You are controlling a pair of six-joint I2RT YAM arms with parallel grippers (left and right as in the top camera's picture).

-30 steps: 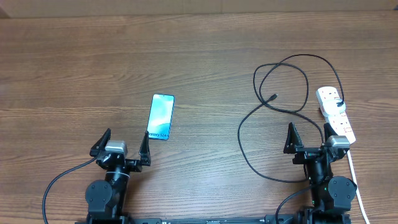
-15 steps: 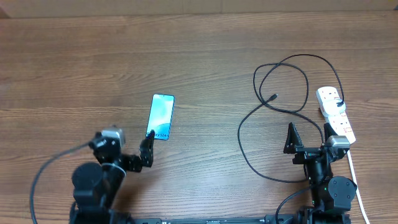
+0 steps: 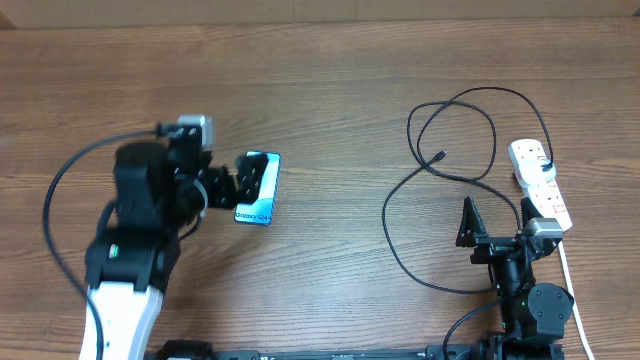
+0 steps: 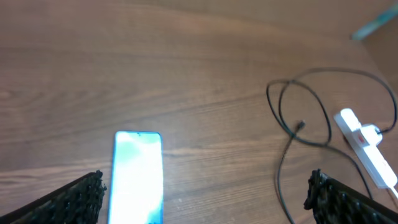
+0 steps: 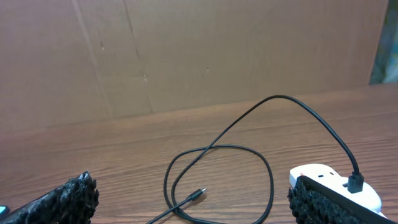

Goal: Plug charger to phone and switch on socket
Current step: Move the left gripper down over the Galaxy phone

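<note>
**ITEM: phone**
- Loc.: flat on table, left half, screen up. Long axis runs approx. away from the robot, slightly tilted; "Galaxy" end nearest the robot.
- Rel. to left gripper: gripper is held high near the phone's left edge, jaws spread wide, nothing gripped. In the wrist view the phone lies low between the fingers, closer to the left-hand one. No contact.

**ITEM: charger**
- Loc.: loose loops, right half of table, well apart from the phone. Connector tip lies free inside the loops, ahead of the right gripper. That gripper is the nearer arm, jaws spread wide and empty.

**ITEM: socket**
- Loc.: far right, just beside the right gripper; black plug seated in a white adapter on it.

**NOT MADE OUT**
- Phone's port end is partly hidden by the left fingers.
- Left wrist view is blurred, phone cut off at the bottom edge.
- Switch positions are too small to read.
</note>
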